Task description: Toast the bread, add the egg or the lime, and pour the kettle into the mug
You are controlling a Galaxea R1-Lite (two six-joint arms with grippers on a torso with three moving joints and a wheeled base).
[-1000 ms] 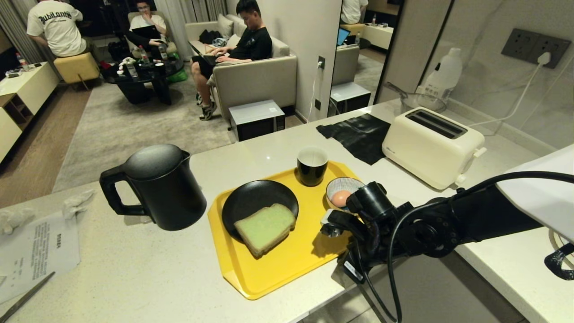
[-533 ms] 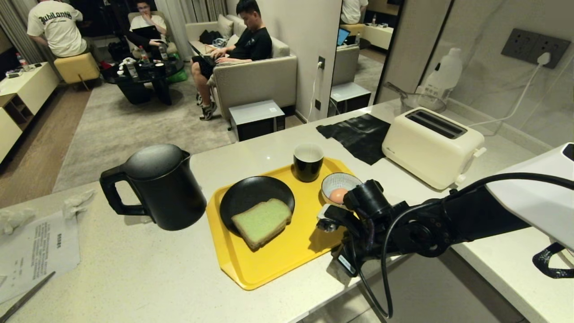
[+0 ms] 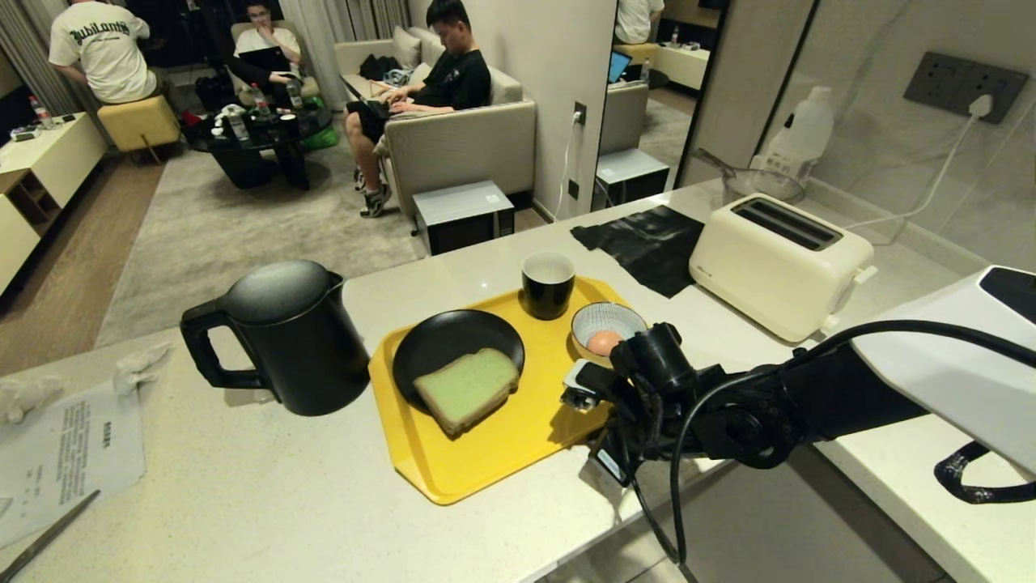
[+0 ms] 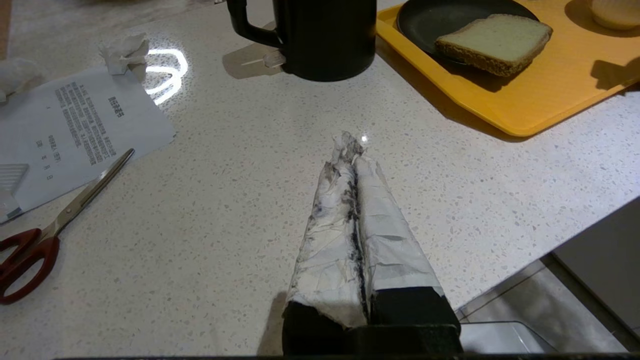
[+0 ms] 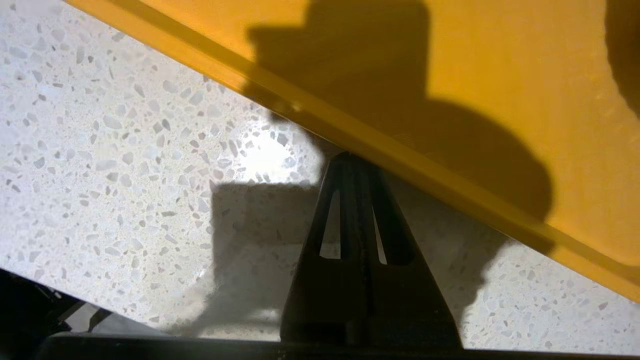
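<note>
The yellow tray (image 3: 502, 453) has slid away from the robot and toward the kettle (image 3: 287, 336) over the last second, carrying everything on it, and the right arm has followed it in. The right gripper (image 5: 352, 162) itself is mostly hidden in the head view behind its own wrist and cables; the right wrist view shows its black fingers (image 5: 345, 210) pressed together, tips up against the tray's near rim, holding nothing. The left gripper (image 4: 350, 145) is outside the head view; its own camera shows two tape-wrapped fingers (image 4: 330, 215) closed flat against each other above bare counter (image 3: 243, 502).

Count on the tray: one black plate (image 3: 441, 348), one mug (image 3: 548, 283), one small striped bowl (image 3: 603, 320). The plate carries the single slice of green bread (image 3: 468, 387), its corner hanging past the plate rim. The bowl holds one egg (image 3: 603, 342), partly covered by the arm. What the mug holds cannot be made out beyond its white inside.

Off the tray, the kettle stands just beside its far-left edge, lid on. One cream toaster (image 3: 781, 263) sits well apart to the right, both slots showing dark. One printed sheet (image 4: 85, 130) and one pair of red-handled scissors (image 4: 45, 235) lie on the counter, cut off at the frame edge. Three people (image 3: 453, 73) sit in the room behind.
</note>
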